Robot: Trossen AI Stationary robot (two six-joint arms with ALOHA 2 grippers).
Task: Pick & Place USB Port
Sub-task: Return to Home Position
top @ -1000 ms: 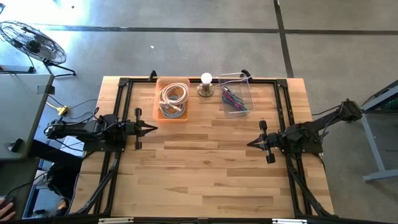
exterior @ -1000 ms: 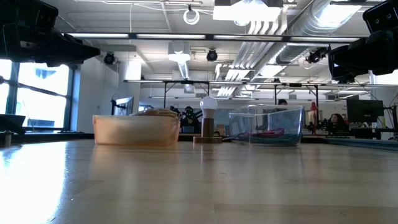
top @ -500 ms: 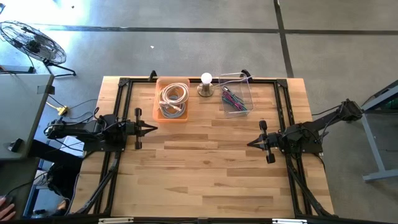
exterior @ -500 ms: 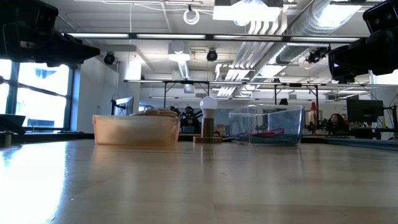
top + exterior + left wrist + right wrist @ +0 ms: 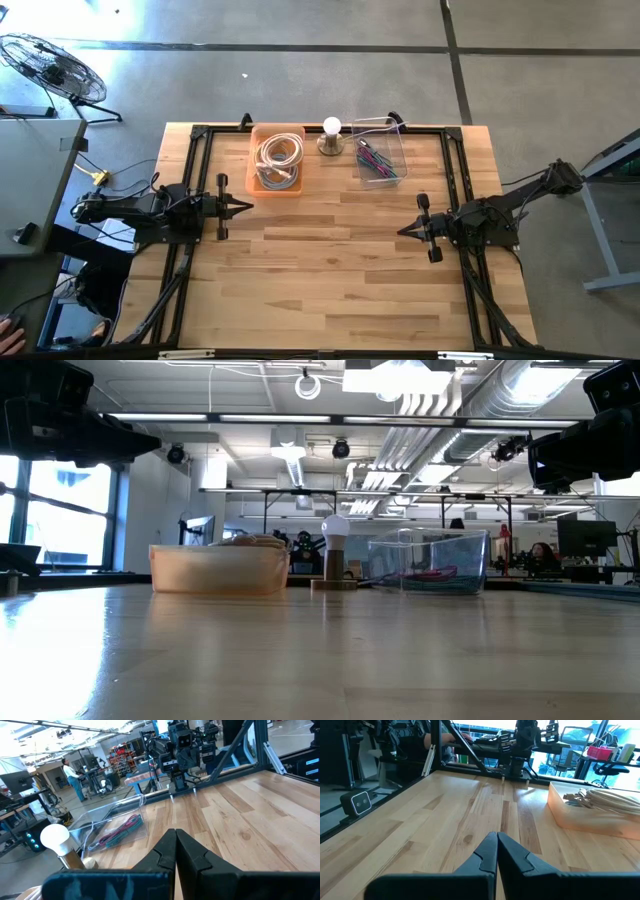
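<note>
Looking down, we see the left hand [image 5: 246, 206] and right hand [image 5: 403, 231] each pressed together, empty, over the surface [image 5: 330, 275].

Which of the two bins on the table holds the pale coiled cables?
The orange bin, left of the lamp in the high view; the clear bin on the lamp's other side holds coloured cables.

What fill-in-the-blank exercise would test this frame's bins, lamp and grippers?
The orange bin holds coiled, light brown ____.
The lamp stands ____ the orange bin and the transparent bin.
The left gripper and the right gripper both have their jaws ____.
Missing: cables; between; shut.
</note>
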